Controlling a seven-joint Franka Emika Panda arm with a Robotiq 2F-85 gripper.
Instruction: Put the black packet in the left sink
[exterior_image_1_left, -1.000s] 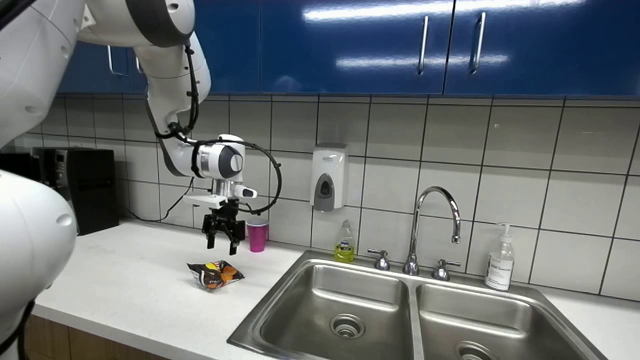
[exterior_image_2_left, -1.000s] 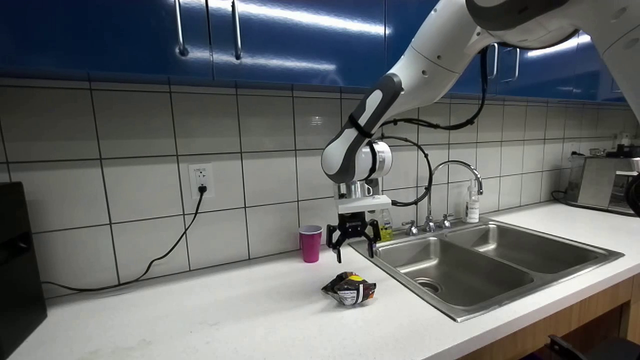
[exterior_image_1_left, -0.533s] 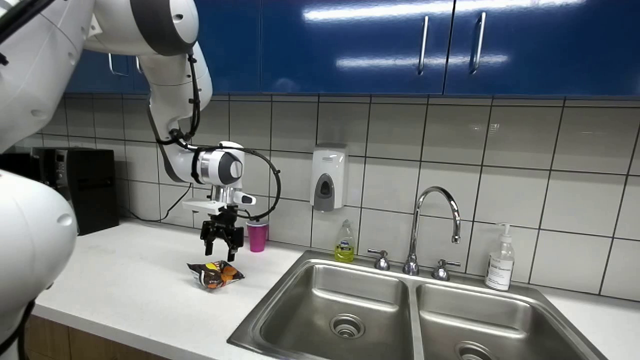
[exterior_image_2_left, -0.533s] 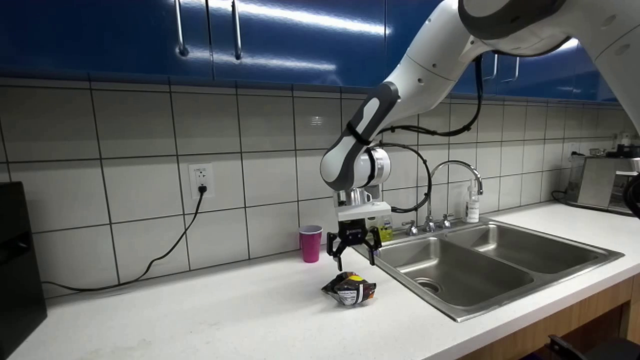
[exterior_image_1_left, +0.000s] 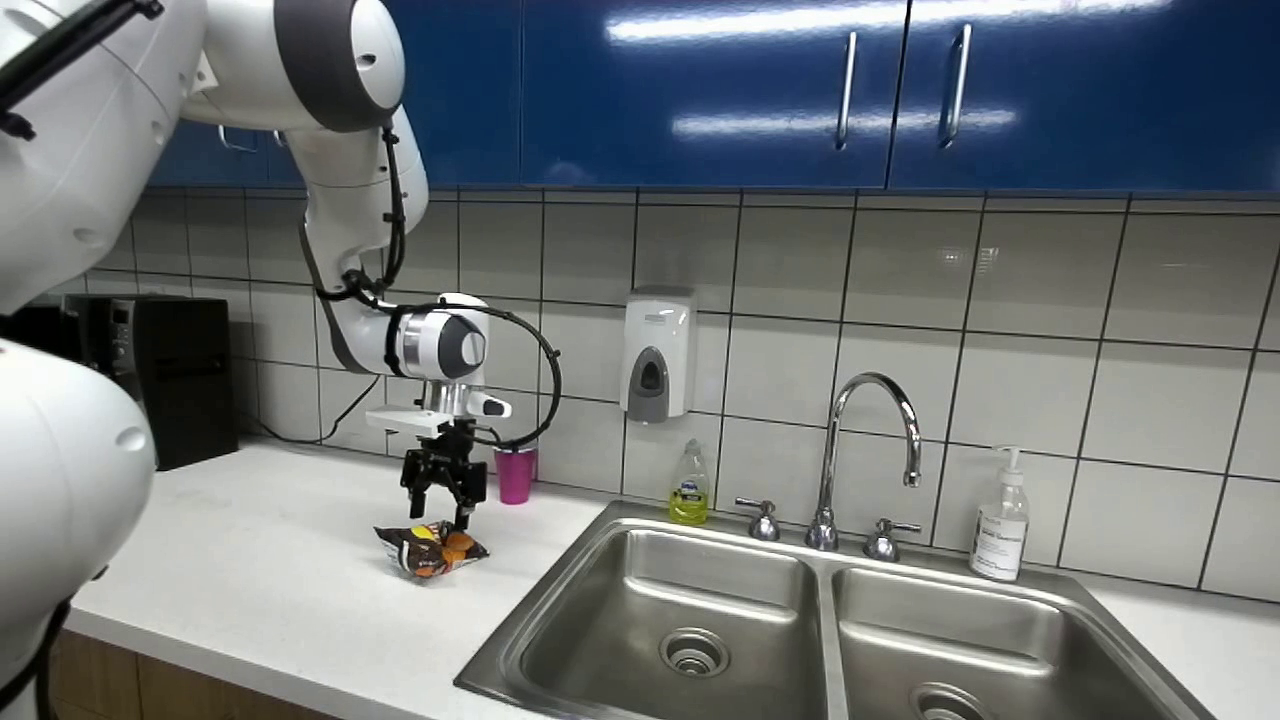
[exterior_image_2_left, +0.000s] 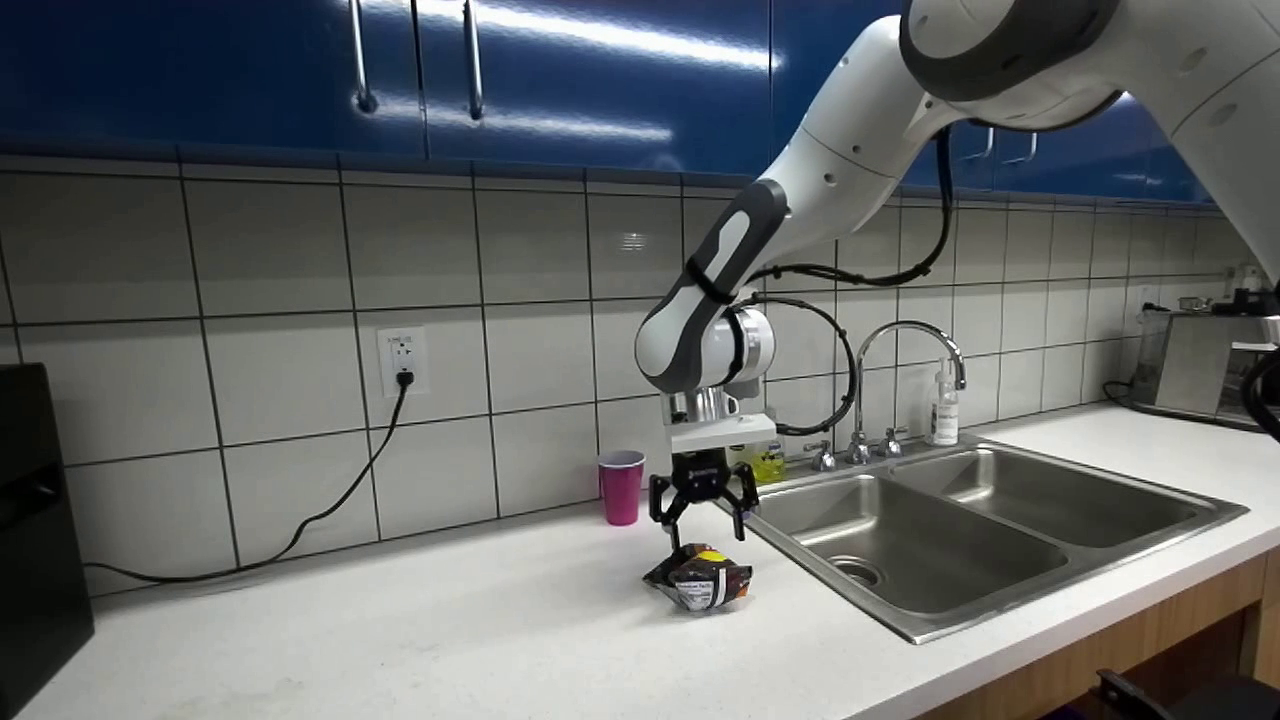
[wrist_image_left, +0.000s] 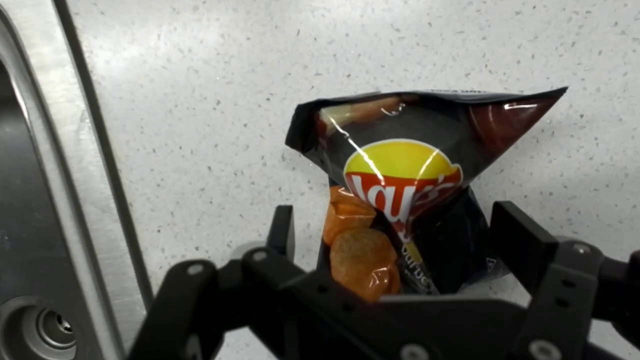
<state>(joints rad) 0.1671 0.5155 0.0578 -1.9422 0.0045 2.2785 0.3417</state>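
In the wrist view, the black packet (wrist_image_left: 415, 200) bears a yellow-and-red logo (wrist_image_left: 395, 162) reading "Lay's", upright in the frame; smaller lettering below it is only partly legible. The packet's long axis runs across the frame, the sharp corner pointing to the upper right, the blunt end toward the left sink (wrist_image_left: 82, 165). The gripper (wrist_image_left: 402, 237) is spread wide, with a finger on each side of the packet's lower part.

In an exterior view, the packet (exterior_image_1_left: 430, 550) lies on the counter (exterior_image_1_left: 260, 560) between the back edge, along the tiled wall (exterior_image_1_left: 580, 450), and the front edge; its right-hand tip points toward the left sink. Near the back edge stand a pink cup (exterior_image_1_left: 515, 472) and, behind the left sink, a soap bottle (exterior_image_1_left: 688, 490) whose label is too small to read.

In an exterior view, the packet (exterior_image_2_left: 698, 578) shows a white panel (exterior_image_2_left: 698, 593) of small, mostly unreadable print. The gripper's fingers (exterior_image_2_left: 739, 525) point down, well apart, at its upper edge; whether a fingertip touches it cannot be told.
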